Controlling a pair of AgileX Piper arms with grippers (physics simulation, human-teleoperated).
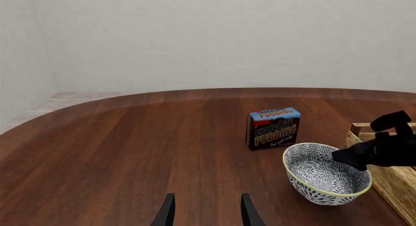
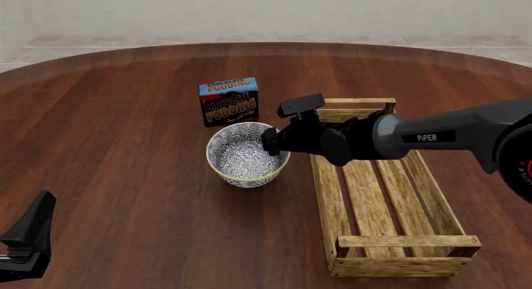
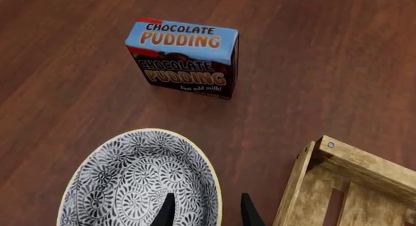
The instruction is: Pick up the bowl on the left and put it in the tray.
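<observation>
Right gripper [image 3: 204, 209] fingers slightly apart astride the rim of the bowl [image 2: 246, 155] at frame centre, left of the tray [image 2: 384, 195]; left gripper [image 1: 204, 211] fingers apart, empty; box [image 2: 228, 101] reads "CHOCOLATE PUDDING".

Right arm [image 2: 432, 137] reaching in from the right side of the front view, stretching leftward and low, wrist angling down. Right gripper [image 2: 272, 143] sitting with its two dark fingertips [image 3: 167, 212] parted by a narrow gap. Left gripper [image 1: 206, 212] hanging back at the near left, fingers spread apart and gripping nothing, pointing forward.
</observation>
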